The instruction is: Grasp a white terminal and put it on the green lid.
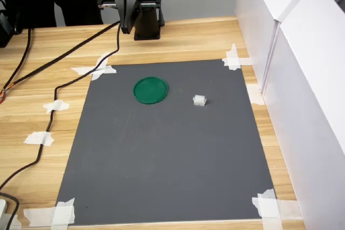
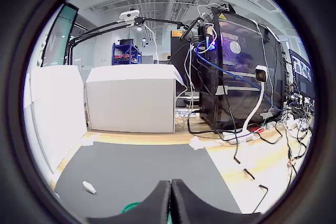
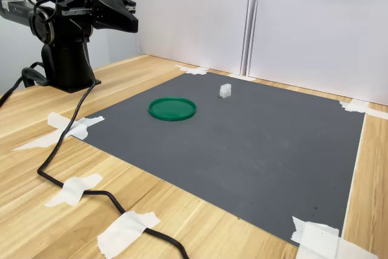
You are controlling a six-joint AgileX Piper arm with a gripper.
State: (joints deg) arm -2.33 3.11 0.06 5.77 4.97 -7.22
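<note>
While gripper (image 1: 125, 29) hangs closed, white terminal (image 1: 199, 99) lies well apart.

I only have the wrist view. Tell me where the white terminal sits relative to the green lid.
Observer: The white terminal lies on the gray mat, apart from the green lid, off to the first exterior view's right of it.
Operator: Say whether anything is already on the lid.
Observer: Nothing; the lid's top is bare in both exterior views.
Operator: Report where my gripper is.
Observer: The gripper is raised above the bare wood, beside the arm's base and short of the mat's edge; its jaws look closed together and hold nothing.
</note>
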